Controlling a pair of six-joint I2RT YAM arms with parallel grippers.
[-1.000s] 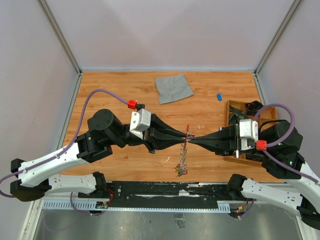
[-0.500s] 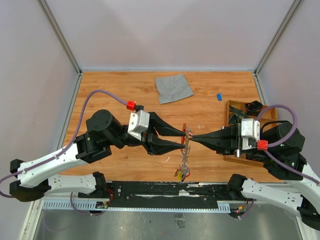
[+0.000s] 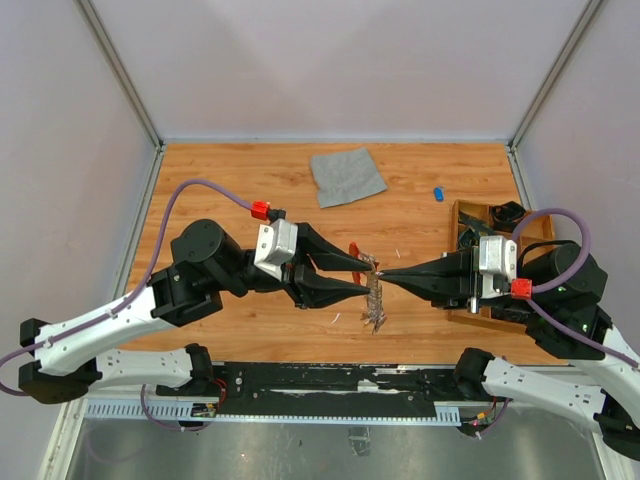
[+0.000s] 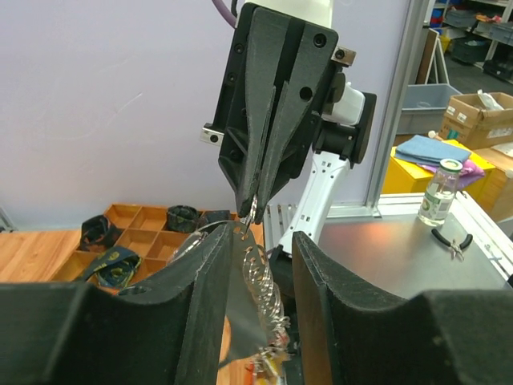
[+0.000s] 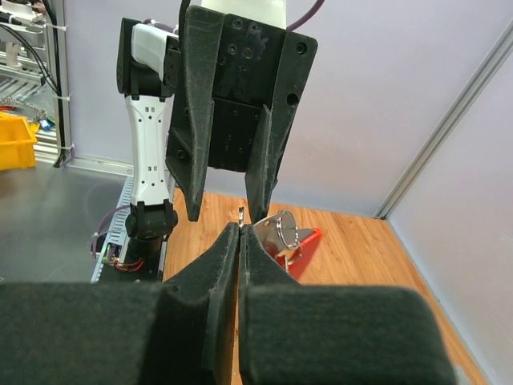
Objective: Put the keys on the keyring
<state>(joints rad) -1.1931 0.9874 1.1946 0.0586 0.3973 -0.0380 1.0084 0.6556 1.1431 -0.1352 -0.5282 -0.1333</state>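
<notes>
**Chain pinched where two claws are meeting**

A wooden tabletop (image 3: 250,180) is sitting between pale walls, carrying a grey cloth (image 3: 347,176) at the back and a tray (image 3: 458,226) on the right. Both arms are reaching inward, their tips meeting mid-table. The right claw (image 3: 383,273) is pressing fully closed on the dangling chain (image 3: 376,298). The left claw (image 3: 370,276) is gaping around that chain, gripping nothing. The red keyring (image 3: 356,249) is showing just beside its far finger.
</notes>
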